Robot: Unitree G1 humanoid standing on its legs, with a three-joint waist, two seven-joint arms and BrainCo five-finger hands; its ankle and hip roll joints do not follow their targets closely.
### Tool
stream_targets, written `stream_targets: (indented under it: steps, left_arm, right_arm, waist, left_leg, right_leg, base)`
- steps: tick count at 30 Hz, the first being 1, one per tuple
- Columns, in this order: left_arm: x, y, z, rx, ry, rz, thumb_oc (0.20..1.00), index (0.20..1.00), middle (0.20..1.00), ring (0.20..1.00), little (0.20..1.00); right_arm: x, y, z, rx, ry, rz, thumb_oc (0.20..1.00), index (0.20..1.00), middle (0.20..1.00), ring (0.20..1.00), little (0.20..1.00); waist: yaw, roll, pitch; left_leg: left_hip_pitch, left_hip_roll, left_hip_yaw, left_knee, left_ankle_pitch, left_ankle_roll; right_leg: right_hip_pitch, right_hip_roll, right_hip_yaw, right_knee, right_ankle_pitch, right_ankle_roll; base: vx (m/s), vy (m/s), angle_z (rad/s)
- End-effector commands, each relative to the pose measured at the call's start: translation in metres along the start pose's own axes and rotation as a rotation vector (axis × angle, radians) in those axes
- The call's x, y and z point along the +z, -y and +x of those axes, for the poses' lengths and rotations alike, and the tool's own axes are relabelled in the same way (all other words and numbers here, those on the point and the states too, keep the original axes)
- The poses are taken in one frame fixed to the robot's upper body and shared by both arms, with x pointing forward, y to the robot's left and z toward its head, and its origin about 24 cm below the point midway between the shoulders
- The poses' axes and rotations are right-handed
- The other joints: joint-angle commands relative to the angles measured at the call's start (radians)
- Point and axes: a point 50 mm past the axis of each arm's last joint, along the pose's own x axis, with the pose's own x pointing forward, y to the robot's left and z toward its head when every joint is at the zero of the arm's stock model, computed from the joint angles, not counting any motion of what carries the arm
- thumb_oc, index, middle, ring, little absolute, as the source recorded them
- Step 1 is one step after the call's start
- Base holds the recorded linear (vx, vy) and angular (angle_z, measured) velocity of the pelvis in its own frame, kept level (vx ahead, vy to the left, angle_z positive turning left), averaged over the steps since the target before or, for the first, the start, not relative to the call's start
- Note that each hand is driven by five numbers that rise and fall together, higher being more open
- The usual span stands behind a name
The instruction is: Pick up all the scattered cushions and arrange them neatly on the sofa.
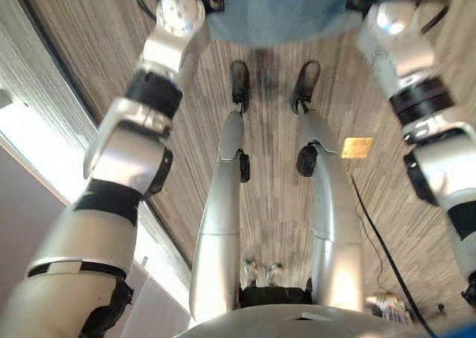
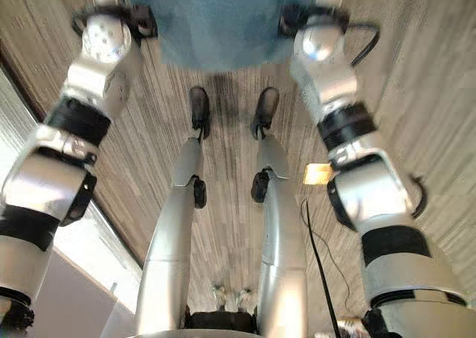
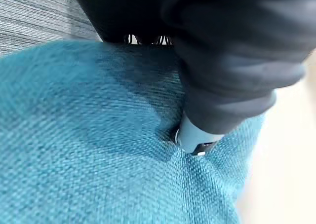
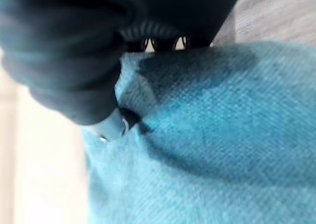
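Holding one blue-green cushion (image 1: 279, 10) up off the floor (image 1: 387, 92), out in front, at the top of both eye views. Gripping it from its two sides, with the left hand (image 3: 222, 56) on the left side and the right hand (image 4: 64, 51) on the right side. Keeping the cushion stretched wide between the two arms, touching nothing but the hands.

Pushing the left thumb (image 3: 195, 135) deep into the cloth, making a dent there and little folds all round the tip. Doing the same on the other side: sinking the right thumb (image 4: 111, 125) into the cloth close to the cushion's edge, with creases running out from that spot. Squeezing tight with each hand, closing on the cushion and on nothing else.

Showing rough woven cloth up close in both wrist views, darker under the hands and brighter farther out. Showing a bit of grey striped floor past the cushion's far edge in those views too.

Looking down past the cushion at a brown floor with thin stripes. Lying flat on that floor, toward the right side and well apart from the cushion: a small yellow square (image 1: 356, 147). Running along the left side of the floor: a pale, bright strip (image 1: 30, 144) beside a dark line.
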Motion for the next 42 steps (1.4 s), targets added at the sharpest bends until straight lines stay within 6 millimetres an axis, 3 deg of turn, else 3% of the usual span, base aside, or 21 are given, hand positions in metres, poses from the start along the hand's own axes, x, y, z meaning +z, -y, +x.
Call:
stream_targets:
  steps: [1,2,5,10,11,13,16,18,21,24,26,28,30,32,33,36,37,39,42]
  left_arm:
    - [0.050,0.060,-0.011,-0.178,0.257,-0.157,0.200,0.200,0.200,0.200,0.200]
    - [0.045,0.059,-0.024,-0.192,0.272,-0.178,0.200,0.200,0.200,0.200,0.200]
    - [0.022,0.044,-0.051,-0.182,0.248,-0.195,0.200,0.200,0.200,0.200,0.200]
    - [-0.039,0.009,-0.123,-0.222,0.062,-0.141,0.200,0.200,0.200,0.200,0.200]
    - [-0.044,0.006,-0.131,-0.227,0.040,-0.142,0.200,0.200,0.200,0.200,0.200]
    - [-0.053,-0.020,-0.150,-0.208,-0.004,-0.091,0.200,0.200,0.200,0.200,0.200]
    - [-0.059,-0.038,-0.164,-0.181,-0.057,-0.092,0.200,0.200,0.200,0.200,0.200]
    - [-0.062,-0.038,-0.167,-0.176,-0.076,-0.102,0.200,0.200,0.200,0.200,0.200]
    - [-0.068,-0.037,-0.170,-0.187,-0.113,-0.086,0.200,0.200,0.200,0.200,0.200]
    - [-0.072,-0.042,-0.177,-0.191,-0.134,-0.064,0.200,0.200,0.200,0.200,0.200]
    - [-0.071,-0.046,-0.182,-0.200,-0.140,-0.047,0.200,0.200,0.200,0.200,0.200]
    - [-0.070,-0.047,-0.181,-0.205,-0.136,-0.041,0.200,0.200,0.200,0.200,0.200]
    - [-0.068,-0.048,-0.178,-0.204,-0.130,-0.030,0.200,0.200,0.200,0.200,0.200]
    - [-0.066,-0.047,-0.175,-0.202,-0.115,-0.023,0.200,0.200,0.200,0.200,0.200]
    - [-0.067,-0.046,-0.177,-0.208,-0.115,-0.025,0.200,0.200,0.200,0.200,0.200]
    - [-0.068,-0.045,-0.178,-0.206,-0.124,-0.032,0.200,0.200,0.200,0.200,0.200]
    - [-0.068,-0.045,-0.179,-0.198,-0.122,-0.043,0.200,0.200,0.200,0.200,0.200]
    - [-0.070,-0.039,-0.180,-0.209,-0.132,-0.069,0.200,0.200,0.200,0.200,0.200]
    - [-0.071,-0.035,-0.180,-0.219,-0.136,-0.093,0.200,0.200,0.200,0.200,0.200]
  right_arm:
    - [0.064,-0.065,-0.013,0.237,0.304,0.123,0.200,0.200,0.200,0.200,0.200]
    - [0.054,-0.057,-0.022,0.246,0.302,0.115,0.200,0.200,0.200,0.200,0.200]
    - [0.031,-0.043,-0.049,0.284,0.273,0.105,0.200,0.200,0.200,0.200,0.200]
    - [-0.030,0.009,-0.123,0.305,0.060,0.099,0.200,0.200,0.200,0.200,0.200]
    - [-0.033,0.013,-0.130,0.307,0.043,0.098,0.200,0.200,0.200,0.200,0.200]
    - [-0.035,0.040,-0.144,0.288,0.044,0.005,0.200,0.200,0.200,0.200,0.200]
    - [-0.034,0.052,-0.156,0.309,0.033,-0.038,0.200,0.200,0.200,0.200,0.200]
    - [-0.036,0.055,-0.157,0.305,0.023,-0.048,0.200,0.200,0.200,0.200,0.200]
    - [-0.038,0.059,-0.155,0.273,0.014,-0.065,0.200,0.200,0.200,0.200,0.200]
    - [-0.040,0.058,-0.158,0.277,0.004,-0.078,0.200,0.200,0.200,0.200,0.200]
    - [-0.039,0.057,-0.162,0.283,-0.003,-0.067,0.200,0.200,0.200,0.200,0.200]
    - [-0.039,0.055,-0.163,0.287,-0.006,-0.053,0.200,0.200,0.200,0.200,0.200]
    - [-0.038,0.047,-0.162,0.307,-0.001,-0.033,0.200,0.200,0.200,0.200,0.200]
    - [-0.038,0.042,-0.162,0.314,0.002,-0.011,0.200,0.200,0.200,0.200,0.200]
    - [-0.038,0.040,-0.163,0.328,-0.001,-0.009,0.200,0.200,0.200,0.200,0.200]
    - [-0.038,0.039,-0.162,0.334,-0.002,-0.006,0.200,0.200,0.200,0.200,0.200]
    - [-0.038,0.040,-0.162,0.332,-0.004,-0.010,0.200,0.200,0.200,0.200,0.200]
    - [-0.041,0.049,-0.165,0.310,-0.014,-0.038,0.200,0.200,0.200,0.200,0.200]
    - [-0.042,0.057,-0.165,0.285,-0.020,-0.055,0.200,0.200,0.200,0.200,0.200]
  waist:
    - [-0.017,0.008,-0.016]
    - [-0.018,0.010,0.001]
    - [-0.018,0.004,0.000]
    - [-0.020,-0.001,-0.061]
    - [-0.022,-0.001,-0.071]
    - [-0.026,-0.009,-0.128]
    - [-0.013,-0.037,-0.171]
    - [-0.010,-0.039,-0.169]
    - [0.020,-0.038,-0.186]
    - [0.021,-0.036,-0.214]
    - [0.034,-0.035,-0.227]
    - [0.038,-0.034,-0.213]
    - [0.029,-0.011,-0.181]
    - [0.029,0.001,-0.170]
    - [0.026,-0.004,-0.181]
    - [0.016,-0.014,-0.190]
    - [0.007,-0.027,-0.191]
    - [0.000,-0.042,-0.210]
    - [-0.009,-0.053,-0.196]
  left_leg:
    - [0.123,-0.049,-0.025,0.044,-0.124,-0.022]
    - [0.195,-0.055,-0.023,0.027,-0.101,-0.021]
    - [0.364,-0.057,-0.028,-0.018,-0.105,-0.023]
    - [0.759,-0.032,-0.018,-0.142,-0.106,-0.032]
    - [0.789,-0.028,-0.016,-0.150,-0.102,-0.033]
    - [0.917,0.005,-0.006,-0.163,-0.117,-0.047]
    - [0.999,0.020,-0.007,-0.059,-0.190,-0.034]
    - [0.997,0.018,-0.002,-0.043,-0.189,-0.035]
    - [0.923,-0.008,0.054,-0.099,-0.142,-0.024]
    - [0.976,-0.015,0.032,-0.142,-0.137,-0.014]
    - [1.045,-0.017,0.054,-0.180,-0.146,0.004]
    - [1.071,-0.016,0.066,-0.184,-0.154,0.017]
    - [1.092,-0.002,0.071,-0.188,-0.155,0.043]
    - [1.106,0.003,0.080,-0.193,-0.163,0.050]
    - [1.132,-0.004,0.084,-0.208,-0.174,0.050]
    - [1.153,-0.017,0.079,-0.222,-0.182,0.047]
    - [1.173,-0.029,0.066,-0.224,-0.201,0.043]
    - [1.173,-0.024,0.042,-0.182,-0.243,0.026]
    - [1.113,-0.004,0.023,-0.031,-0.288,0.004]
  right_leg:
    - [0.184,-0.008,0.021,-0.068,-0.046,0.153]
    - [0.248,-0.016,0.007,-0.087,-0.020,0.146]
    - [0.427,-0.010,-0.016,-0.154,-0.019,0.144]
    - [0.884,0.012,-0.063,-0.334,-0.014,0.154]
    - [0.920,0.014,-0.067,-0.352,-0.011,0.154]
    - [1.081,0.027,-0.085,-0.403,-0.035,0.151]
    - [1.230,0.037,-0.074,-0.444,-0.059,0.136]
    - [1.256,0.030,-0.081,-0.458,-0.059,0.140]
    - [1.292,0.043,-0.065,-0.465,-0.067,0.148]
    - [1.310,0.036,-0.055,-0.455,-0.081,0.162]
    - [1.327,0.015,-0.033,-0.418,-0.098,0.174]
    - [1.306,-0.006,-0.017,-0.326,-0.101,0.187]
    - [1.199,-0.017,0.004,-0.126,-0.087,0.199]
    - [1.143,-0.026,-0.004,-0.054,-0.090,0.198]
    - [1.140,-0.028,-0.027,-0.152,-0.085,0.186]
    - [1.136,-0.001,-0.018,-0.296,-0.042,0.189]
    - [1.126,0.010,-0.004,-0.400,0.016,0.207]
    - [1.195,0.022,0.003,-0.474,0.036,0.194]
    - [1.240,0.025,-0.016,-0.488,0.019,0.173]
  base:
    - [-0.10,-0.007,0.11]
    - [-0.08,-0.012,0.16]
    - [-0.01,-0.044,0.01]
    - [0.17,-0.101,-0.01]
    - [0.28,-0.135,0.28]
    - [0.27,-0.160,0.44]
    - [0.17,-0.101,0.16]
    - [0.09,0.045,-0.06]
    - [0.10,0.120,0.21]
    - [0.18,0.169,-0.46]
    - [0.20,0.232,-0.71]
    - [0.05,0.186,-0.51]
    - [-0.04,0.201,-0.24]
    - [0.04,0.109,-0.14]
    - [0.16,0.044,0.02]
    - [0.22,-0.047,-0.03]
    - [0.34,-0.173,0.11]
    - [0.37,-0.262,0.30]
    - [0.18,-0.185,0.69]
